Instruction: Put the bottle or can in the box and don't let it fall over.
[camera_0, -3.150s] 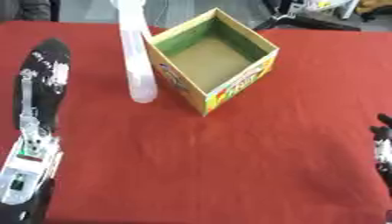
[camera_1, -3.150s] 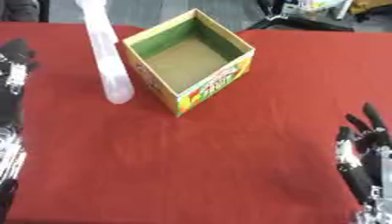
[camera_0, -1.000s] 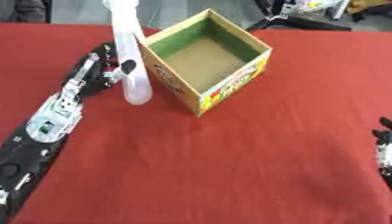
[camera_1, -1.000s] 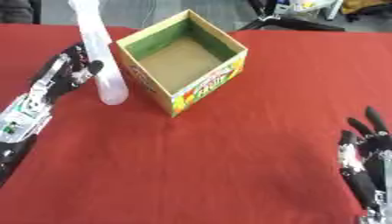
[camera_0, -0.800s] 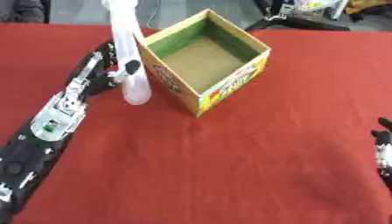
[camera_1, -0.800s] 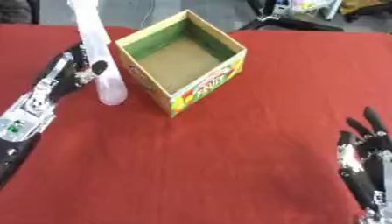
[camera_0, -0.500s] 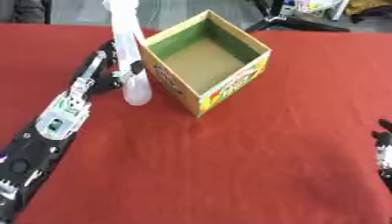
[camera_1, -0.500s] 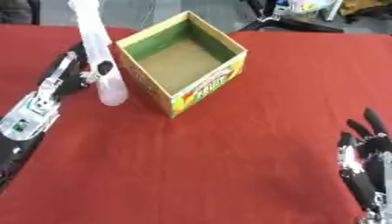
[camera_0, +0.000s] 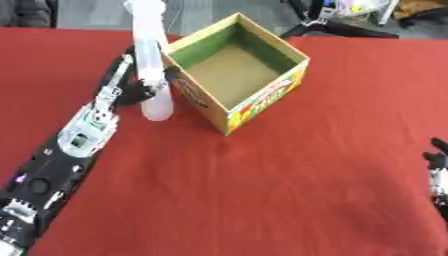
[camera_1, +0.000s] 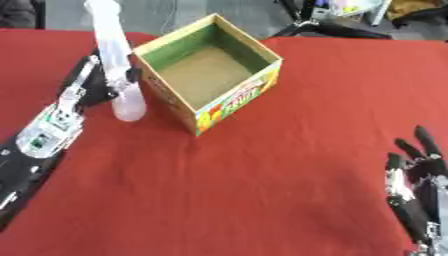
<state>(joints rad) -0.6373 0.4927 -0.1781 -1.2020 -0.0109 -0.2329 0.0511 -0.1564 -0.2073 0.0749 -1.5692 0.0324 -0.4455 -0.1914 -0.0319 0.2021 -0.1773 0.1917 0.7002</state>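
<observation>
Bottle (camera_0: 150, 65) stands upright just left of our open box (camera_0: 236, 75), our left hand (camera_0: 131, 82) curled around it. Right hand (camera_1: 418, 185) rests released at the lower right, bare red table (camera_0: 262, 190) between.

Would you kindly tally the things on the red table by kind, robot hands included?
Bottles: 1, a clear bottle standing left of the box.
Boxes: 1, an open cardboard box.
Robot hands: 2, the left hand at the bottle, the right hand idle.
Total: 4.
</observation>
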